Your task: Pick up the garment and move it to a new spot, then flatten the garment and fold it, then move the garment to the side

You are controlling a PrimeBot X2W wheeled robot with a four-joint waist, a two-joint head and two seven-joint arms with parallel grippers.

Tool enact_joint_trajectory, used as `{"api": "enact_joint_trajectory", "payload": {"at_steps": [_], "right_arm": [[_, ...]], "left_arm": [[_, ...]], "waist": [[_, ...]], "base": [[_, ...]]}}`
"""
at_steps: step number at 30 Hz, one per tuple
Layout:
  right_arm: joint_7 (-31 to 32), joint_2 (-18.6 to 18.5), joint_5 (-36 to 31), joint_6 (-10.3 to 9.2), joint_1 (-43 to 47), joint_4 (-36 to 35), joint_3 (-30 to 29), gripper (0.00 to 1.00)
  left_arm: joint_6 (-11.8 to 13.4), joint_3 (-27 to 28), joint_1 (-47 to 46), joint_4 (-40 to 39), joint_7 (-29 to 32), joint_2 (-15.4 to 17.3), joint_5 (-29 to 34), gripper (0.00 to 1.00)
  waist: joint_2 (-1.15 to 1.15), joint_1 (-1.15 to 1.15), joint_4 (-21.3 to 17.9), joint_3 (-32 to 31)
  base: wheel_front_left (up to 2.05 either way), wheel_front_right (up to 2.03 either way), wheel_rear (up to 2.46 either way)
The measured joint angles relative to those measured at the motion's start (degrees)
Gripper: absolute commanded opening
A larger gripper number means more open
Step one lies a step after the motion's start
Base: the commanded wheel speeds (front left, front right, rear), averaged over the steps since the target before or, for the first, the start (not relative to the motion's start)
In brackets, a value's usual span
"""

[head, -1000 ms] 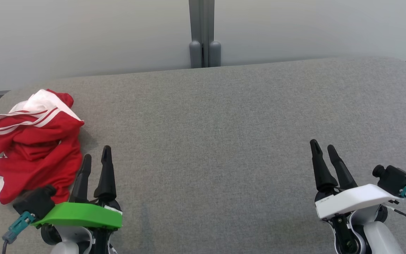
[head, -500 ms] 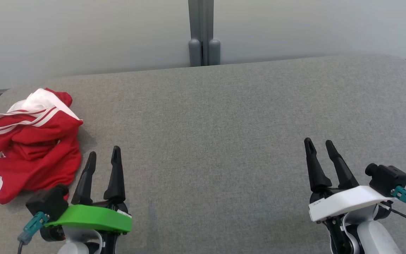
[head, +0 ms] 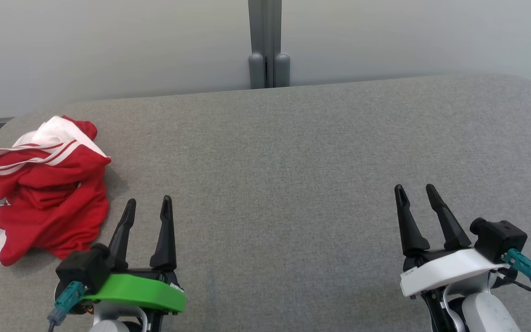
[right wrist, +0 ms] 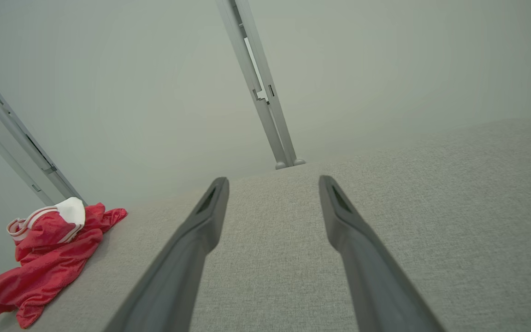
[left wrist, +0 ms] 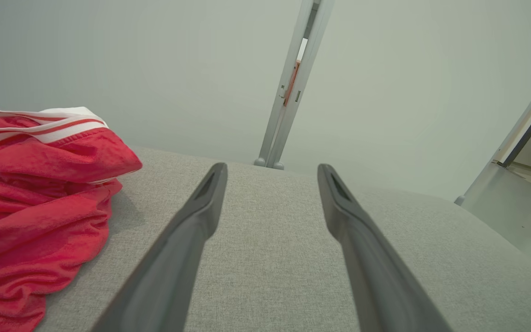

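The garment [head: 46, 189] is a crumpled red piece with white stripes, heaped at the far left of the grey padded table [head: 293, 152]. My left gripper [head: 149, 203] stands open just right of the heap, apart from it, with nothing between its fingers. In the left wrist view the garment [left wrist: 35, 216] lies left of the open left gripper [left wrist: 271, 169]. My right gripper [head: 415, 189] is open at the lower right, far from the cloth. The right wrist view has the garment [right wrist: 46, 251] at its lower left, well beyond the open right gripper [right wrist: 272, 182].
A pale partition wall with a grey upright post [head: 265, 44] runs behind the table's far edge. The table's corners are rounded. Grey fabric stretches between and ahead of the two grippers.
My left gripper has slid right and back toward the near edge, away from the garment. The right gripper drifted slightly left. The garment has not moved.
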Motion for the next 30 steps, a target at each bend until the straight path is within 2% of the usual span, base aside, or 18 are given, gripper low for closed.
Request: {"api": "enact_joint_trajectory", "payload": {"at_steps": [30], "right_arm": [[-3.24, 0.3, -11.57, 0.09, 0.22, 0.34, 0.34, 1.0]], "left_arm": [[-0.34, -1.42, 0.59, 0.58, -3.65, 0.02, 12.35, 1.0]], "waist": [[0.0, 0.0, -0.06, 1.09]], "base": [[0.0, 0.0, 0.0]]}}
